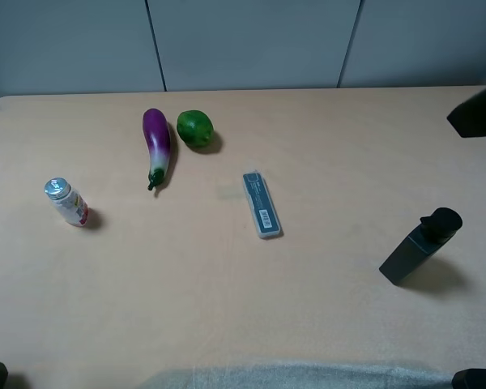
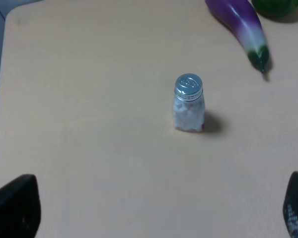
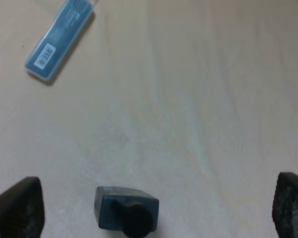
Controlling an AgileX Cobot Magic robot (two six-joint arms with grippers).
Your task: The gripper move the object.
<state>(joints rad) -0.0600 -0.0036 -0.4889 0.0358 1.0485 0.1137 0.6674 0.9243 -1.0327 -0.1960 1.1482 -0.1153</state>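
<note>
The object, a small round glossy green lime (image 1: pixel 195 128), lies at the back of the table, just right of the purple eggplant (image 1: pixel 156 146). In the left wrist view only its lower edge (image 2: pixel 278 6) shows past the eggplant (image 2: pixel 241 25). My left gripper (image 2: pixel 159 198) is open and empty, far short of the lime, with a small bottle between them. My right gripper (image 3: pixel 159 177) is open and empty, with the black bottle-like item (image 3: pixel 125 210) just in front of it. The lime is not in the right wrist view.
A small white bottle with a silver cap (image 1: pixel 66 203) stands at the left. A blue-grey flat case (image 1: pixel 262 204) lies mid-table. The black angular item (image 1: pixel 419 245) stands at the right. A dark shape (image 1: pixel 476 113) juts in at the right edge.
</note>
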